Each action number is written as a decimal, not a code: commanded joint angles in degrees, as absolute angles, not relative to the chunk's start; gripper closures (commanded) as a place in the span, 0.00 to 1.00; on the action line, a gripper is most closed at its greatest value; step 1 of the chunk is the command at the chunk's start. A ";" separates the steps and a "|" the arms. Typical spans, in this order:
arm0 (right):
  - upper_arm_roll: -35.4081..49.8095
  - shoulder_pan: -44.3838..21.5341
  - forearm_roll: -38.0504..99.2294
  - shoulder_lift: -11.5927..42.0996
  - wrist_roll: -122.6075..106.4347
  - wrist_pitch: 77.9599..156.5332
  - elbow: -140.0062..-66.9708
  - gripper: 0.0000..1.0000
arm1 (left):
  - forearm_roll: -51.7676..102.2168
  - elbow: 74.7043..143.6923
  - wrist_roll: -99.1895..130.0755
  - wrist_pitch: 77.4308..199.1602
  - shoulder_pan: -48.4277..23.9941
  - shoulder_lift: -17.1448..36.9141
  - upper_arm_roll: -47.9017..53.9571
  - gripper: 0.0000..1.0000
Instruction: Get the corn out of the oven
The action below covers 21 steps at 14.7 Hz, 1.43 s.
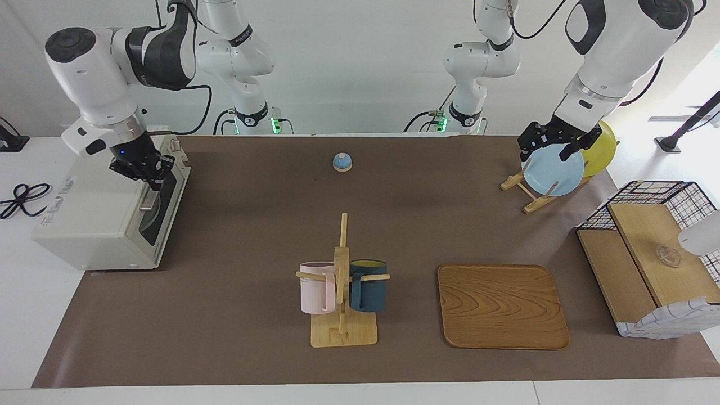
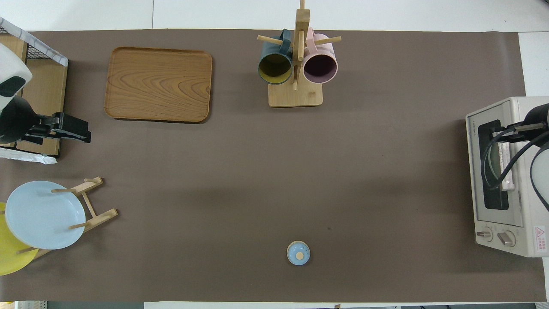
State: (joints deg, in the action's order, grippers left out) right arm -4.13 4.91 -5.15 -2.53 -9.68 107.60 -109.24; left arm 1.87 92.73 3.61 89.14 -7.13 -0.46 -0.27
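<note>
My right gripper (image 1: 151,179) is bent down onto the oven (image 1: 95,219), its fingertips shut on nothing just above the door handle (image 1: 153,189); the door is closed and I can't see the corn. My left gripper (image 1: 554,151) waits near the blue plate (image 1: 554,171), jaws open, holding nothing. From the oven toward the left arm's end I count two mugs on the mug tree (image 1: 341,292), one wooden tray (image 1: 502,306) and two racked plates.

Right gripper (image 1: 151,175) low, jaws shut — left gripper (image 1: 554,147) waits, spread.
</note>
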 commanded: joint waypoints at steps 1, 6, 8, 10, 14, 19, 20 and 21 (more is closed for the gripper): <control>-3.78 6.41 -5.71 -2.72 -10.72 109.16 -111.44 1.00 | 0.97 93.16 3.43 89.12 -6.59 -0.97 0.09 0.00; -3.87 8.26 -5.80 -1.76 -11.25 111.53 -113.37 1.00 | 0.97 93.16 3.43 89.12 -6.59 -0.97 0.09 0.00; -3.78 9.22 -5.80 -1.76 -11.51 112.76 -114.52 1.00 | 0.97 93.16 3.43 89.64 -6.59 -0.97 0.09 0.00; -3.78 9.67 -5.80 -1.76 -11.60 113.20 -115.05 1.00 | 0.97 93.16 3.52 89.82 -6.94 -0.88 0.09 0.00; -3.69 9.32 -5.45 -1.85 -11.16 112.59 -115.14 1.00 | 0.97 93.08 3.52 90.00 -7.47 -0.88 0.09 0.00; -3.60 5.98 -1.94 0.08 -8.44 114.51 -116.10 1.00 | 0.97 93.08 3.52 89.56 -7.20 -0.88 0.09 0.00; -3.60 5.02 -1.93 0.70 -8.18 116.17 -116.89 1.00 | 0.97 93.08 3.52 89.73 -7.47 -0.88 0.09 0.00; -3.60 4.31 -1.85 1.23 -7.56 118.54 -118.46 1.00 | 0.97 93.08 3.52 89.65 -7.47 -0.88 0.09 0.00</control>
